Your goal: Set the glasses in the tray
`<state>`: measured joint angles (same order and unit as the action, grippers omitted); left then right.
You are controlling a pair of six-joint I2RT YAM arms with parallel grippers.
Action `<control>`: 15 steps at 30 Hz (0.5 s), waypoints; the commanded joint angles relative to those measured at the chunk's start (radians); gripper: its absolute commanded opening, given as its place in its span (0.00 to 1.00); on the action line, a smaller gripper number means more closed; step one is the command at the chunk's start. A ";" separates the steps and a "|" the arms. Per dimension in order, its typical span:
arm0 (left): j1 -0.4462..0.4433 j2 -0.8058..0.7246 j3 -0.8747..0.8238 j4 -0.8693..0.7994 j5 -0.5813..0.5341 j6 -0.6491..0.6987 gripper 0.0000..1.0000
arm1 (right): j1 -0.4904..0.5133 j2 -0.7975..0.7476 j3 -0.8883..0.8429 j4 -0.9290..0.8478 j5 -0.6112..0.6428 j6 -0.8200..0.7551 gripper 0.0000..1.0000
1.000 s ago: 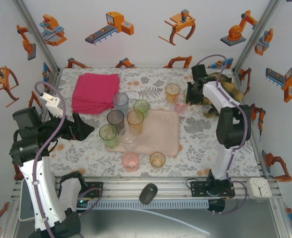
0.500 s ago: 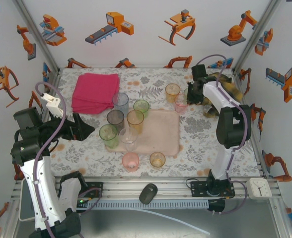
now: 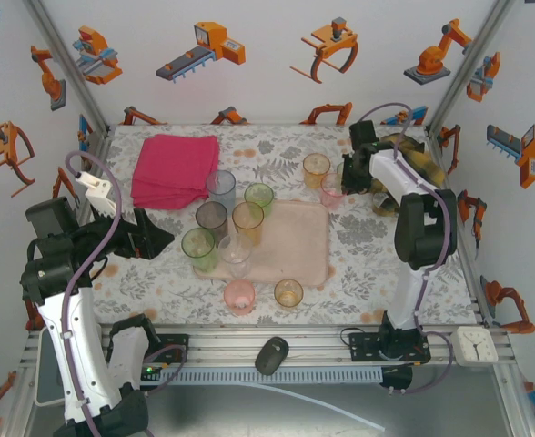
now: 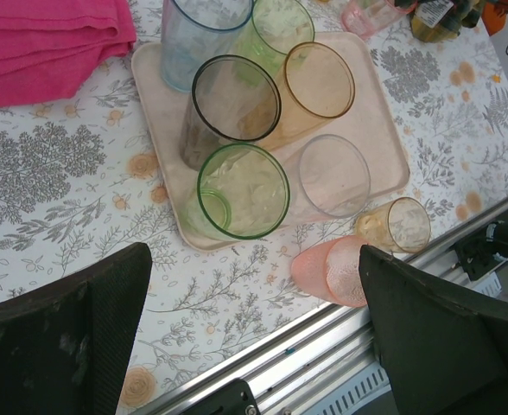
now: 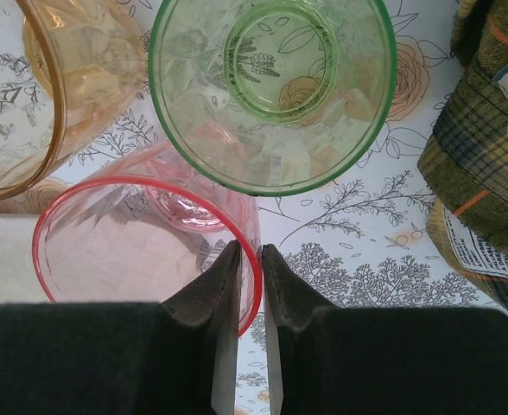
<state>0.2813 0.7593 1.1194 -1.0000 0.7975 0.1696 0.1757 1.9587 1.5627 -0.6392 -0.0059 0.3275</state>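
Right pincer, lower centre, is narrowed on the pink glass wall, likely a rim grip for the tray. Left pincer wide, holding nothing.

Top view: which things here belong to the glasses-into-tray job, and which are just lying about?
Job:
tray; cluster of six glasses at its left end; loose glasses: near pink, near orange, far orange, far green, far pink, its rim pinched by the right gripper.

Lying about:
magenta cloth; plaid fabric bundle; black mouse-like object; white clock.
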 commanded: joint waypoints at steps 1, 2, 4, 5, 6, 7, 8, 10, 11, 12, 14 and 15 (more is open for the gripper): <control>-0.004 -0.008 -0.004 0.015 0.028 -0.010 0.97 | -0.007 0.005 0.002 -0.019 0.015 -0.014 0.16; -0.004 -0.008 -0.002 0.014 0.028 -0.012 0.97 | -0.007 0.004 0.001 -0.019 0.017 -0.016 0.15; -0.004 -0.008 -0.003 0.014 0.029 -0.013 0.97 | -0.008 -0.003 -0.001 -0.022 0.020 -0.019 0.11; -0.003 -0.010 -0.002 0.015 0.031 -0.015 0.97 | -0.007 -0.005 -0.001 -0.023 0.021 -0.020 0.10; -0.004 -0.011 -0.001 0.015 0.032 -0.014 0.97 | -0.007 -0.009 -0.003 -0.024 0.023 -0.022 0.09; -0.003 -0.010 0.000 0.015 0.031 -0.015 0.97 | -0.007 -0.011 -0.004 -0.025 0.023 -0.024 0.08; -0.003 -0.010 -0.001 0.015 0.032 -0.013 0.97 | -0.007 -0.016 -0.003 -0.029 0.021 -0.024 0.06; -0.004 -0.010 0.003 0.015 0.034 -0.015 0.97 | -0.007 -0.023 -0.001 -0.032 0.020 -0.025 0.04; -0.004 -0.010 0.004 0.015 0.035 -0.015 0.97 | -0.008 -0.027 -0.002 -0.033 0.018 -0.024 0.03; -0.003 -0.011 0.006 0.014 0.034 -0.017 0.97 | -0.007 -0.034 -0.001 -0.036 0.014 -0.024 0.02; -0.004 -0.010 0.009 0.015 0.037 -0.017 0.97 | -0.007 -0.047 -0.002 -0.039 0.008 -0.023 0.01; -0.003 -0.010 0.013 0.015 0.036 -0.018 0.97 | -0.007 -0.055 -0.002 -0.040 0.005 -0.022 0.01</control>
<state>0.2813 0.7563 1.1194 -0.9989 0.8055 0.1658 0.1722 1.9560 1.5627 -0.6430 0.0040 0.3161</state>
